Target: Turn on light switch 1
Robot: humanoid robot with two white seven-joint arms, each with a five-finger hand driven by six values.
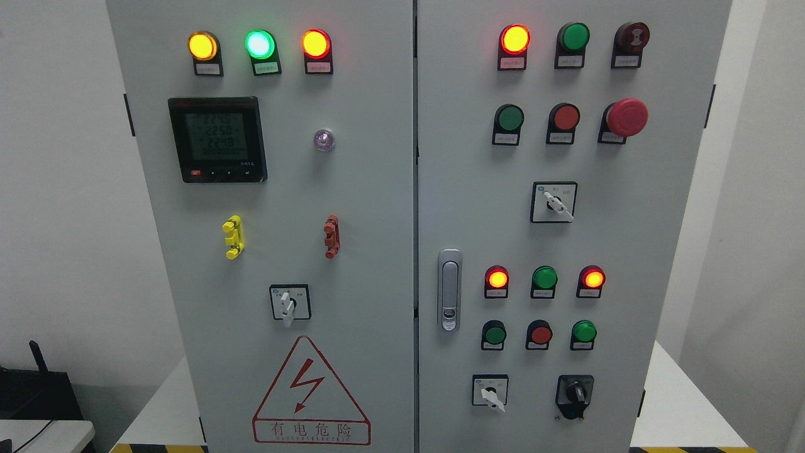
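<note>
Progress on the task is nil as far as we can judge: neither hand nor arm shows in the head view, so we cannot tell how open either hand is or whether it has hold of anything. The cabinet stands on a white worktop, both doors shut.

Which control is "light switch 1" we cannot confirm, since the small plates under the lamps and buttons are too blurred to read. Candidates are the white-handled selector low on the left door and three further rotary selectors on the right door. Reaching and actuating all remain.

Legible writing: the warning triangle at the left door's bottom edge carries 有电危险. The digital meter shows digits, possibly 224.8 and 225.0.
</note>
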